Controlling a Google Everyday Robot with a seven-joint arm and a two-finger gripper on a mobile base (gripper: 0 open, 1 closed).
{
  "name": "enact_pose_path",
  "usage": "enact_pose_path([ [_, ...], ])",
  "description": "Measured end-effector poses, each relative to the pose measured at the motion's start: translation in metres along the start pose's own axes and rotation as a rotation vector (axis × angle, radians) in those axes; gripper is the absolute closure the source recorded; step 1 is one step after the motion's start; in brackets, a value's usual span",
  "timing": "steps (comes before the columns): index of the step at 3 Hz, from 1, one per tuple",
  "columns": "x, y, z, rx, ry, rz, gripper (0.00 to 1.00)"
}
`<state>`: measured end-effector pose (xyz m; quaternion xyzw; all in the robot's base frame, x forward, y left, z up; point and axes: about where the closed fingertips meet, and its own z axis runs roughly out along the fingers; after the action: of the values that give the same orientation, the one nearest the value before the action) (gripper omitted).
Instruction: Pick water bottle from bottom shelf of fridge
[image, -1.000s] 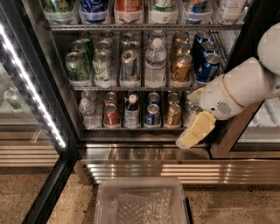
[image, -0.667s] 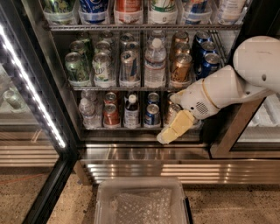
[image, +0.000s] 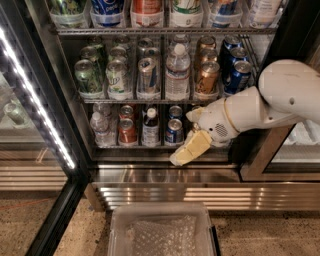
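Note:
The water bottle (image: 100, 128), small, clear and white-capped, stands at the left end of the bottom shelf (image: 134, 147) in the fridge (image: 277, 30). My gripper (image: 183, 155), cream-coloured on a white arm (image: 280, 97), hangs in front of the right half of the bottom shelf. It points down and to the left, at the level of the shelf's silver front edge. It is well to the right of the water bottle, with three lanes of drinks between them. It holds nothing that I can see.
On the bottom shelf stand a red can (image: 127, 131), a dark labelled bottle with a white cap (image: 150, 128) and a blue can (image: 174, 131). A taller water bottle (image: 178, 73) and cans fill the shelf above. The open glass door with its LED strip (image: 35, 95) is at the left. A clear bin (image: 162, 231) sits below.
The arm has swung left across the front of the bottom shelf, bringing the gripper closer to the middle lanes and slightly lower. The drinks have not moved.

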<state>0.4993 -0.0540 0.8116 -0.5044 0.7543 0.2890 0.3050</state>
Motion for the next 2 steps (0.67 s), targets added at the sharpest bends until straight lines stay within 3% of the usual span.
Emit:
enact_pose_path([
  [1,-0.016,-0.011,0.056,-0.025,-0.167,0.006,0.0],
  [2,-0.034,-0.032,0.104,0.003,-0.259,0.005,0.0],
])
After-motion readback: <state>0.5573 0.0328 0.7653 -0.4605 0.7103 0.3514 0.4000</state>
